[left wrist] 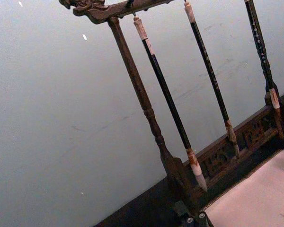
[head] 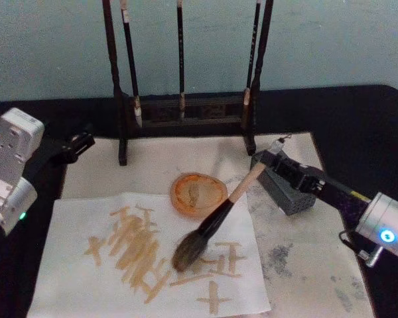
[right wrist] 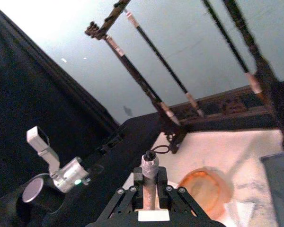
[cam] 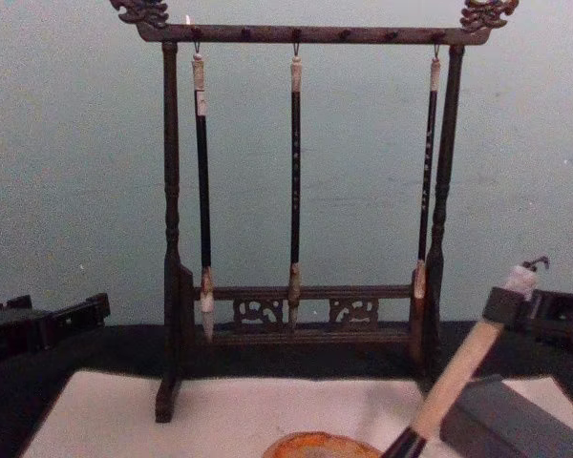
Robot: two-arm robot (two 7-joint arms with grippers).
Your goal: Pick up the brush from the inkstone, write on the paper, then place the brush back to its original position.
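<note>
The brush (head: 215, 218) slants down to the left, and its bushy grey-brown head sits on the paper (head: 73, 265) among several tan strokes. My right gripper (head: 265, 164) is shut on the top of its pale handle, just below the whitish end cap (right wrist: 150, 163). The chest view shows the same hold, with the right gripper (cam: 504, 305) on the brush (cam: 458, 377). Right beside this gripper stands the inkstone (head: 290, 195), a dark grey block with nothing on it. My left gripper (head: 79, 144) is parked at the table's left edge, away from the paper.
A wooden brush rack (cam: 306, 33) with three thin black-handled brushes (cam: 294, 172) stands at the back. An orange dish (head: 198, 193) sits between the rack and the paper. A smudged off-white mat (head: 318, 265) lies under everything on the black table.
</note>
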